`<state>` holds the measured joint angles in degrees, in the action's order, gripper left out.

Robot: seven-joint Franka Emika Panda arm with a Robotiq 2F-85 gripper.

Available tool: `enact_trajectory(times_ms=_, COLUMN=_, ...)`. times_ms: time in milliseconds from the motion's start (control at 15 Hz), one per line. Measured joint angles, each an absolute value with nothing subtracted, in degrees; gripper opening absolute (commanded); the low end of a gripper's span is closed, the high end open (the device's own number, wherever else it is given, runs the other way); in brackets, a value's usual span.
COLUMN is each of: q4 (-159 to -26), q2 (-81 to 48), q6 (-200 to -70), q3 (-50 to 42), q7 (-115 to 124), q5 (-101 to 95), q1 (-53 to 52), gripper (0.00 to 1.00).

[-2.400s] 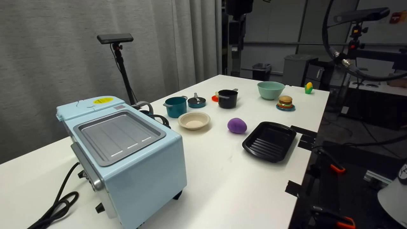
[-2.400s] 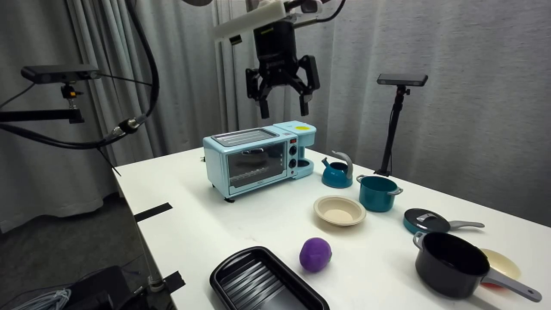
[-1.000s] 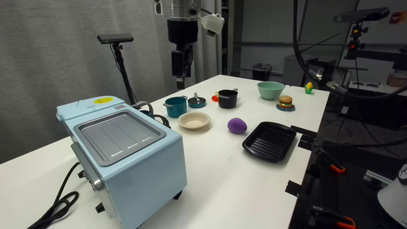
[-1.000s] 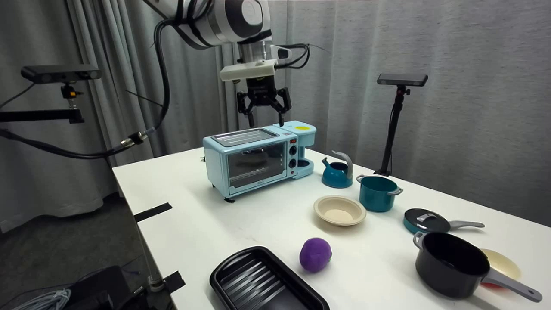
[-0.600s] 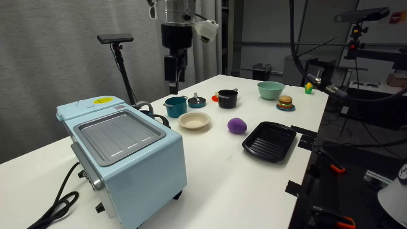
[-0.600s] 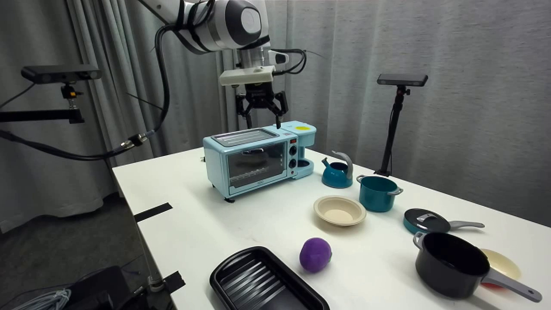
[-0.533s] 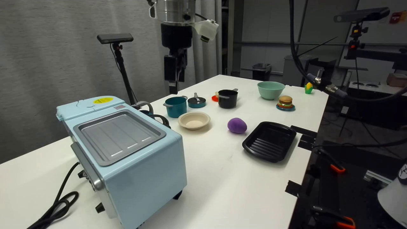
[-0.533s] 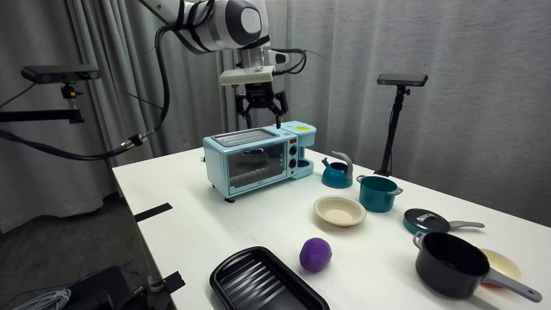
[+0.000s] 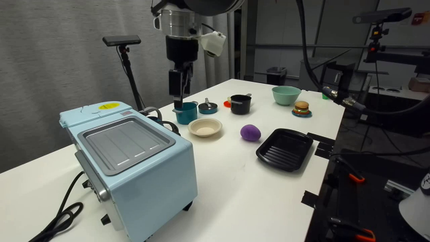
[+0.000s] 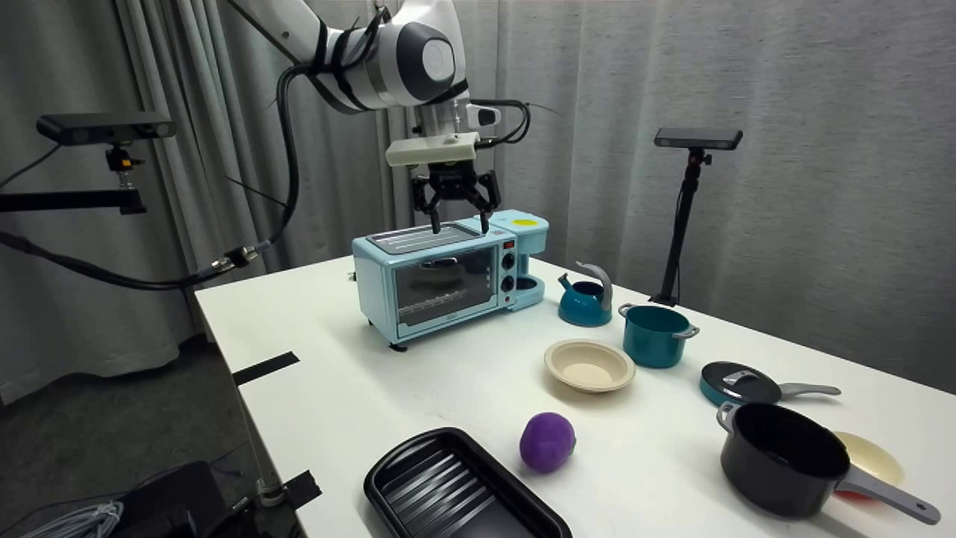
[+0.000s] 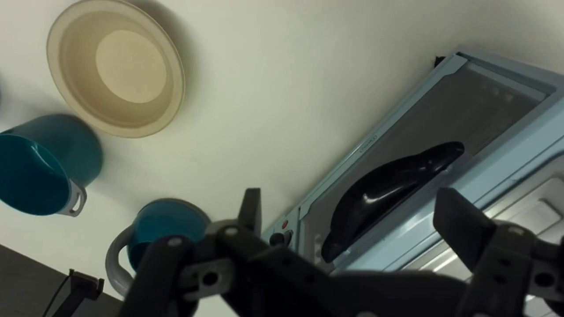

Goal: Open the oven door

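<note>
The pale-blue oven [image 9: 158,188] stands on the white table, and it also shows in an exterior view [image 10: 378,295] and the wrist view [image 11: 498,169]. Its dark glass oven door [image 10: 455,293] is shut. The door face is hidden in an exterior view where the oven is seen from its end. In the wrist view the door [image 11: 480,101] carries a black curved handle [image 11: 387,191]. My gripper [image 10: 459,226] is open and empty, pointing down, above the oven's front edge. In the wrist view my fingers [image 11: 346,200] lie on either side of the handle, apart from it.
A teal kettle [image 10: 585,305], teal pot [image 10: 651,340] and beige bowl [image 10: 588,368] stand near the oven's front. A purple toy [image 10: 547,442] and black tray [image 10: 463,489] lie further off. A black cord [image 9: 63,218] lies behind the oven.
My gripper has come down and moved toward the oven, from high above the table to just over its front edge. It stays open. The oven and its door have not moved.
</note>
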<state>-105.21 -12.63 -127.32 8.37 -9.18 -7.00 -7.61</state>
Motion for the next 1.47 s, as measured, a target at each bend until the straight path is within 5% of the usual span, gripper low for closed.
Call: enact_trajectory(times_ms=1467, q4=-99.6, q2=-23.0, q6=-132.7, q3=7.1, q7=-2.4, q5=-13.9, q1=-10.3, gripper=1.0)
